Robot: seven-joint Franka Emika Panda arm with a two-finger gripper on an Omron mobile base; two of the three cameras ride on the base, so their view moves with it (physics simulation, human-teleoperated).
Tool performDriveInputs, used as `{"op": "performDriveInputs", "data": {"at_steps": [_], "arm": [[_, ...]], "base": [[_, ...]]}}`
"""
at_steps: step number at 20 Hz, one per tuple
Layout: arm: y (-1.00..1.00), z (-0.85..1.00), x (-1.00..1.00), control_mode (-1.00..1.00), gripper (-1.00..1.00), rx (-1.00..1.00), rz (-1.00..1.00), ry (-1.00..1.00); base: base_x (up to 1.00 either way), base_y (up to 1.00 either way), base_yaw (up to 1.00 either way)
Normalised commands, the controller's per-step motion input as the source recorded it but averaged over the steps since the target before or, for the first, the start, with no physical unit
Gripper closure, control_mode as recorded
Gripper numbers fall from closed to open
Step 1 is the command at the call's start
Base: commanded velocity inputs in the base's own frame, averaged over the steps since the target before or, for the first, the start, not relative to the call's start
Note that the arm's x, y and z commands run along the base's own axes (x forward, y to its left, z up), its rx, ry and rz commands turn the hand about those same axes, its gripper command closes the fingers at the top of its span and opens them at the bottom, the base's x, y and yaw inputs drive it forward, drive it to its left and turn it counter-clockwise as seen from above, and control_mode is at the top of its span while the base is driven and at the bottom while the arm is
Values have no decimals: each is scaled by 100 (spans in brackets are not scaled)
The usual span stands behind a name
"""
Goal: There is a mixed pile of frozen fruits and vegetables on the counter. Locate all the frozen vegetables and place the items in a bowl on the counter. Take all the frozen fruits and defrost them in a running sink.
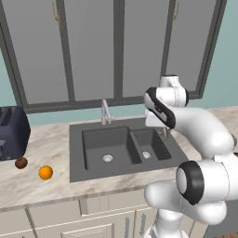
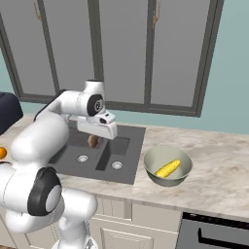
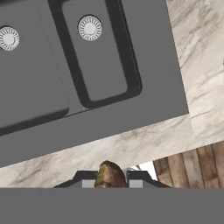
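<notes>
My gripper (image 3: 110,183) is shut on a brown, lumpy vegetable, perhaps a potato (image 3: 109,173). It hangs over the right part of the dark sink (image 1: 93,135), and the potato (image 2: 92,141) shows just below the hand. A grey bowl (image 2: 151,156) stands on the counter right of the sink with a yellow corn cob (image 2: 168,168) in it. An orange (image 1: 45,172) and a brown kiwi (image 1: 21,162) lie on the counter left of the sink. I see no water running from the faucet (image 1: 106,112).
A dark toaster (image 1: 11,132) stands at the far left of the counter. The sink has two basins, each with a drain (image 3: 89,27). Tall windows rise behind the counter. Wooden floor (image 3: 192,166) lies beyond the counter's front edge.
</notes>
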Motion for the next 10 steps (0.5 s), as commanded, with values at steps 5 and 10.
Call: {"op": "performDriveInputs", "data": {"at_steps": [5,10], "arm": [[-43,7,0,-100,100,-2,-4,1],[-46,6,1,-100,100,-3,-3,0]], "base": [[0,0,0],[0,0,0]]}}
